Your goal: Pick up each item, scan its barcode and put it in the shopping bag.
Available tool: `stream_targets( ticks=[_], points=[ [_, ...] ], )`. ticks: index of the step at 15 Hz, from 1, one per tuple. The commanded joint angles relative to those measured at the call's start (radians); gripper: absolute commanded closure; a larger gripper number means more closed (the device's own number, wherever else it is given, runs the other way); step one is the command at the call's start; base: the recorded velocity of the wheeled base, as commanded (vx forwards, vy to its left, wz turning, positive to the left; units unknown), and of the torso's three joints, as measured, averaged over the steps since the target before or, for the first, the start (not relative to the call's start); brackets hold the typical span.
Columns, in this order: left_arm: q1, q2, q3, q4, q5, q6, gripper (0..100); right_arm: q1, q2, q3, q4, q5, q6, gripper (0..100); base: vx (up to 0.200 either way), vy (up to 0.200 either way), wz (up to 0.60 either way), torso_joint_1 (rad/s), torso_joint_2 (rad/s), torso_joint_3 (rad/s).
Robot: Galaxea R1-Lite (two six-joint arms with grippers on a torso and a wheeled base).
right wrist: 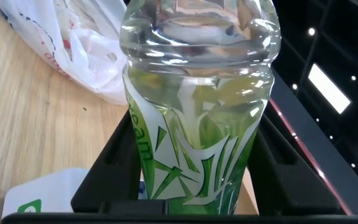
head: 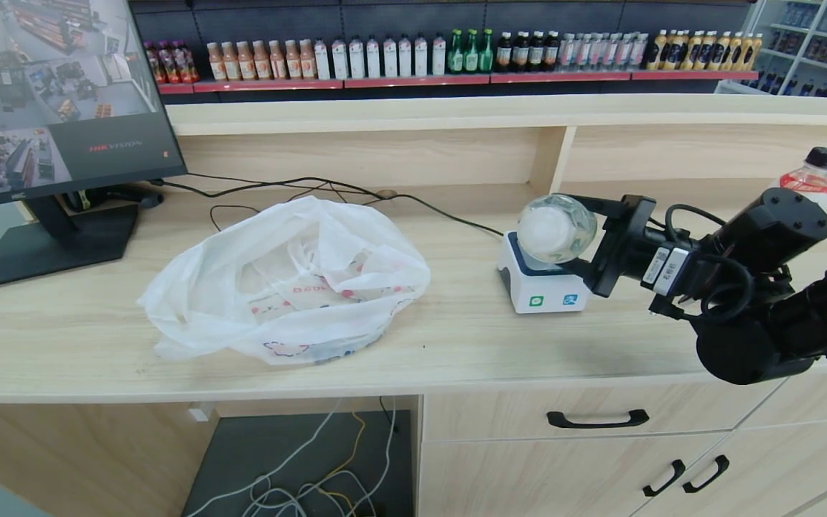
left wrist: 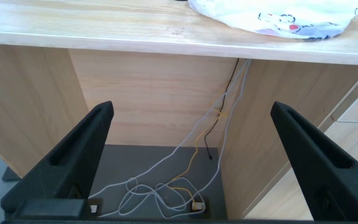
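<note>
- The worktop is pale wood and carries everything; a raised ledge runs along its back.
- A monitor stands at the far left corner, well apart from the work.
- The bag is thin white plastic, slumped left of centre with its mouth loosely open upward. It is soft and will likely fold under a dropped load, so its rim may get in the way.
- The right pincer pinches the bottle around its labelled middle, fingers on both sides.
- The bottle lies sideways in the air just above the scanner, cap toward the bag. It is clear plastic with liquid inside, so probably fairly heavy, smooth and round. It may twist or slip, and the walls would give under a hard squeeze; the labelled waist looks the surest hold.
- The left pincer is spread and empty, low before the worktop's front edge.
- A second bottle stands at the far right.
- Cables trail behind the bag.
</note>
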Motion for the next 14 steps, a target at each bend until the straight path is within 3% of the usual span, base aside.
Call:
stream_targets(
  ticks=[1, 5, 14],
  points=[
    [0.000, 0.000, 0.000, 0.000, 0.000, 0.000, 0, 0.008, 0.009, -0.005, 0.000, -0.001, 0.000, 100, 0.000, 0.000, 0.00, 0.000, 0.00, 0.000],
    [0.000, 0.000, 0.000, 0.000, 0.000, 0.000, 0, 0.012, -0.004, -0.014, 0.000, -0.016, 0.009, 100, 0.000, 0.000, 0.00, 0.000, 0.00, 0.000],
    [0.000, 0.000, 0.000, 0.000, 0.000, 0.000, 0, 0.038, -0.199, 0.086, 0.000, -0.389, 0.351, 100, 0.000, 0.000, 0.00, 0.000, 0.00, 0.000]
  ],
)
